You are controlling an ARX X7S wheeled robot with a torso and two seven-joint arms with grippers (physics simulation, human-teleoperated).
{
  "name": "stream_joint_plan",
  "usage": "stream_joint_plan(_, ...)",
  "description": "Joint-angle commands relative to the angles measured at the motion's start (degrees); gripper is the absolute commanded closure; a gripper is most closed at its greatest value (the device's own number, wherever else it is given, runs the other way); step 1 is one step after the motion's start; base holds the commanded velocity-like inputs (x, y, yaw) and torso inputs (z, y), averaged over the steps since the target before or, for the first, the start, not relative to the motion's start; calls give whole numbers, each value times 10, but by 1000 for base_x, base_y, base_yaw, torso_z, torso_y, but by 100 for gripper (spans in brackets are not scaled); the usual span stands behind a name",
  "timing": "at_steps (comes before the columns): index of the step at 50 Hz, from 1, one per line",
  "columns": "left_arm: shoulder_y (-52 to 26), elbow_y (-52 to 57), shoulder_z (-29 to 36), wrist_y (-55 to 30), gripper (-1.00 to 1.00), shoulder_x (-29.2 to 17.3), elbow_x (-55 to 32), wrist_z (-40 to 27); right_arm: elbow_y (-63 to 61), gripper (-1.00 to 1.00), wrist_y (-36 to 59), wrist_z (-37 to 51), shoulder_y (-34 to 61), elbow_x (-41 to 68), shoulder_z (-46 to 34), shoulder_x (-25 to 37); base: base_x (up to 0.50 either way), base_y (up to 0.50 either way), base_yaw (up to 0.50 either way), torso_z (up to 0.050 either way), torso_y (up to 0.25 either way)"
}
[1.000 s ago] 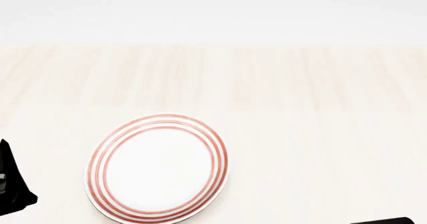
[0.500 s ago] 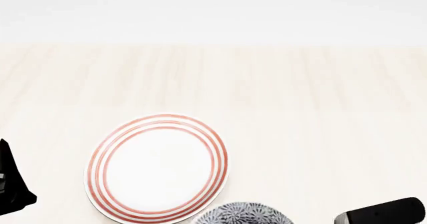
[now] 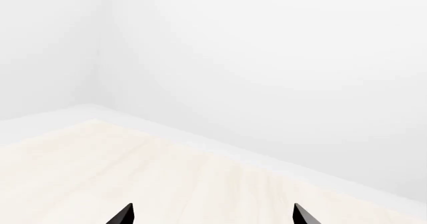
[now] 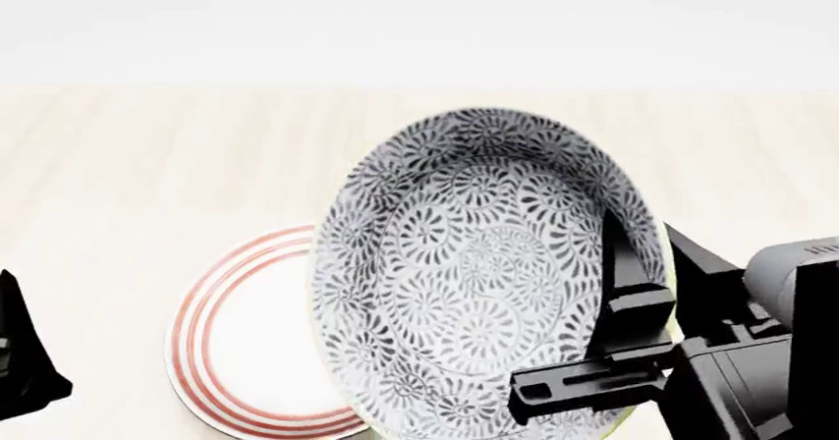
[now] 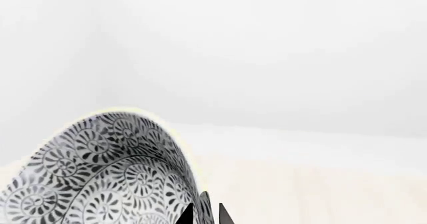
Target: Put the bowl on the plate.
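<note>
The bowl point(image 4: 473, 273), white with a dense dark floral pattern, hangs tilted in the air with its inside facing the head camera. My right gripper point(image 4: 645, 268) is shut on the bowl's right rim, one finger inside and one outside. In the right wrist view the bowl point(image 5: 100, 179) fills the lower left and the gripper point(image 5: 203, 216) pinches its rim. The plate point(image 4: 243, 352), white with red rings, lies on the table; the bowl covers its right part. My left gripper point(image 3: 212, 215) is open with nothing between its fingers; its body point(image 4: 24, 366) shows at the head view's left edge.
A pale wooden table point(image 4: 157, 165) stretches back to a white wall point(image 4: 419, 27). The left wrist view shows the table's far edge point(image 3: 220, 151) meeting the wall corner.
My right arm has lifted the bowl from the bottom edge of the head view up high, over the plate's right side. The left gripper and plate have not moved.
</note>
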Motion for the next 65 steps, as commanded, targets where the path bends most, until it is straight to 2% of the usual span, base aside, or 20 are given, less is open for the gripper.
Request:
stream_joint_plan(1, 0, 0, -3, 1, -100, -3, -7, -3, 109, 100, -6, 34, 75, -34, -45, -45, 0, 0, 0, 0, 0)
stream_joint_plan(7, 6, 5, -8, 3, -100, -6, -14, -3, 244, 100, 14, 35, 122, -47, -90, -83, 0, 0, 0, 0, 0)
stream_joint_plan(15, 11, 11, -13, 4, -100, -8, -22, -5, 400, 100, -32, -9, 173, -64, -94, -143, 0, 0, 0, 0, 0)
stream_joint_plan(29, 12, 11, -11, 7, -100, -11, -24, -8, 401, 100, -35, -9, 173, -62, -96, -142, 0, 0, 0, 0, 0)
stream_joint_plan(31, 13, 14, -9, 6, -100, -11, -24, -9, 471, 100, -24, -5, 179, 70, -14, -181, 0, 0, 0, 0, 0)
stream_joint_plan(35, 9, 11, -6, 6, -100, -12, -23, -10, 560, 100, -19, 26, 197, 111, 6, -201, 0, 0, 0, 0, 0)
stream_joint_plan(37, 7, 7, -3, 8, -100, -12, -21, -9, 579, 100, -12, 48, 206, 72, -26, -191, 0, 0, 0, 0, 0)
stream_joint_plan(50, 10, 1, -5, 15, -100, -14, -23, -9, 649, 100, 6, 69, 277, 16, -103, -209, 0, 0, 0, 0, 1)
stream_joint_plan(55, 11, 0, -8, 18, -100, -14, -26, -10, 692, 100, -18, 18, 318, -51, -168, -215, 0, 0, 0, 0, 0)
stream_joint_plan(65, 18, 3, -16, 25, -100, -12, -37, -12, 765, 100, -75, -92, 359, -113, -235, -246, 0, 0, 0, 0, 1)
